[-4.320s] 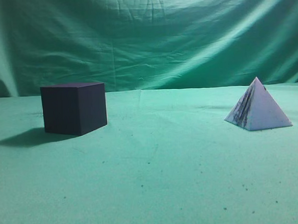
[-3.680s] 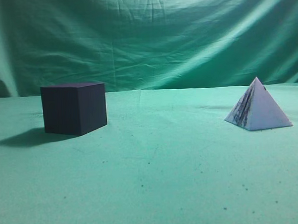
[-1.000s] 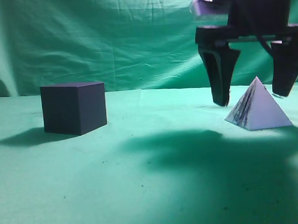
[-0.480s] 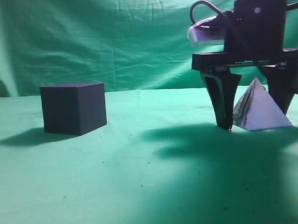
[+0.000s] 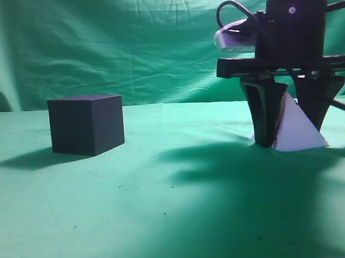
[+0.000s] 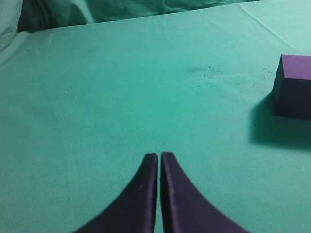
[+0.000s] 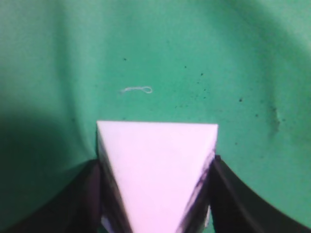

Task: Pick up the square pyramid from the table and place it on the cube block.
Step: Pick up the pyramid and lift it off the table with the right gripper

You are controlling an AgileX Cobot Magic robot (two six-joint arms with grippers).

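Note:
The pale lavender-white square pyramid stands on the green table at the right. My right gripper has come down over it, one black finger against each side of its base. The right wrist view shows the pyramid pressed between the two fingers. The dark navy cube block sits on the table at the left, well apart from the pyramid. It also shows at the right edge of the left wrist view. My left gripper is shut and empty above bare cloth.
A wrinkled green cloth backdrop hangs behind the table. The right arm casts a broad shadow across the cloth in front of the pyramid. A small pale thread lies on the cloth beyond the pyramid.
The right arm came in from above, lowered its open fingers on either side of the pyramid, then closed them against it. The pyramid shifted slightly. The cube has not moved.

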